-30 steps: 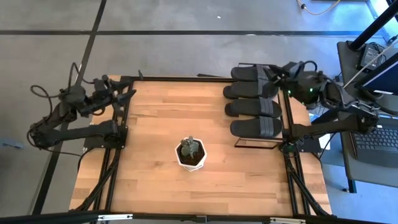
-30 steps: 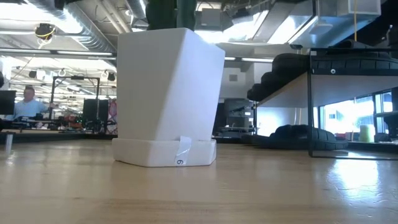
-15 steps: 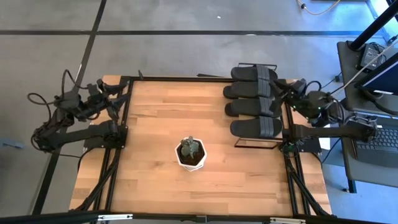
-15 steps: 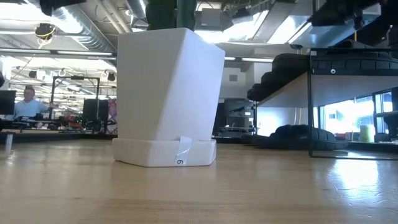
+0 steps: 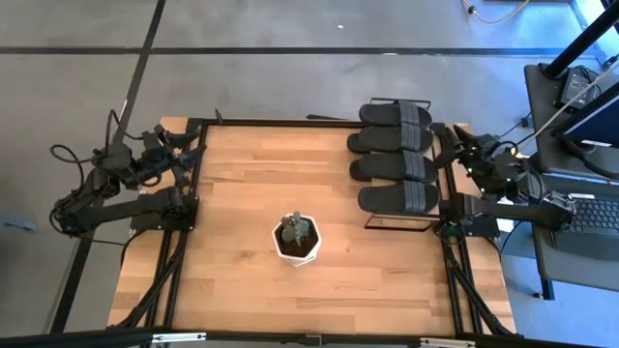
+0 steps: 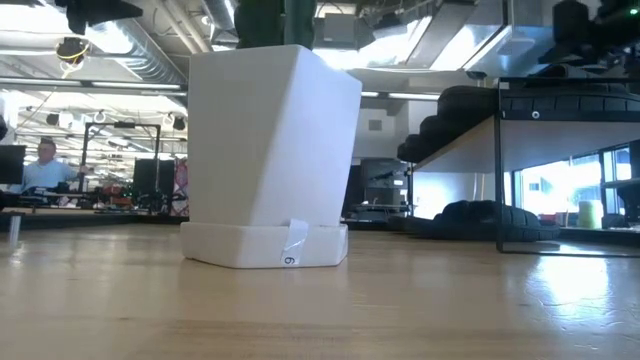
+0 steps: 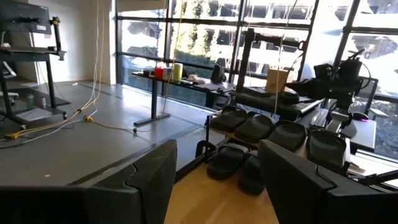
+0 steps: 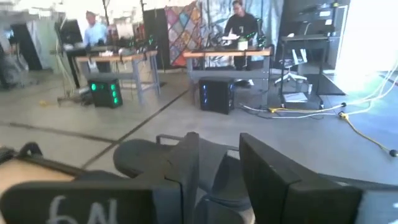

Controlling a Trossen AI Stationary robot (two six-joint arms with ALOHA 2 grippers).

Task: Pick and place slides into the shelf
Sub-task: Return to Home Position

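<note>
Several black slides [image 5: 395, 167] lie side by side on top of the shelf [image 5: 401, 225] at the table's far right. The low view shows them piled on its board [image 6: 520, 100], with another slide [image 6: 490, 218] underneath on the tabletop. My right gripper [image 5: 451, 141] hovers just right of the shelf, level, its fingers [image 8: 219, 149] a little apart with nothing between them. A slide [image 8: 143, 158] lies just beyond them. My left gripper [image 5: 186, 155] waits at the table's far left edge, open [image 7: 217, 155] and pointing across the table toward the slides [image 7: 273, 134].
A white pot [image 5: 297, 242] with a small plant stands mid-table and fills the low view [image 6: 270, 160]. Black frame rails run along both table sides [image 5: 179, 261]. A laptop [image 5: 590, 217] and stands sit beyond the right edge. People work at desks in the room behind.
My right gripper has drawn back from above the slides toward the table's right edge, sinking and turning as it went. The gap between its fingers looks unchanged. My left arm has settled slightly lower at the left edge. The slides have not moved.
</note>
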